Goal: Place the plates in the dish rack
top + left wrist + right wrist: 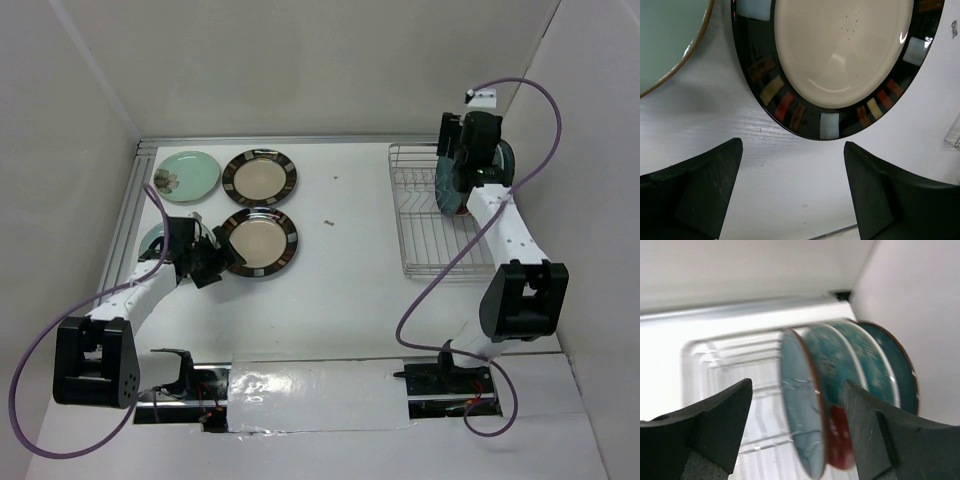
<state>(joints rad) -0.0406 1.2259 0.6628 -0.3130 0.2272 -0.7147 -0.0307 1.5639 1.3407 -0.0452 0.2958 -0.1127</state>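
Two cream plates with dark striped rims lie flat at the left, one farther (259,178) and one nearer (259,241). A mint-green flower plate (186,175) lies beside them, and another mint-green plate (153,238) is partly hidden under the left arm. My left gripper (213,264) is open just short of the nearer cream plate (840,55), not touching it. Several teal and red-and-teal plates (452,188) stand upright in the silver wire dish rack (420,235). My right gripper (797,387) is open, clear of the standing plates.
White enclosure walls stand close behind and to the right of the rack. A metal rail (260,140) runs along the table's back edge. A small dark speck (327,222) lies mid-table. The rack's left tines (735,390) hold no plates.
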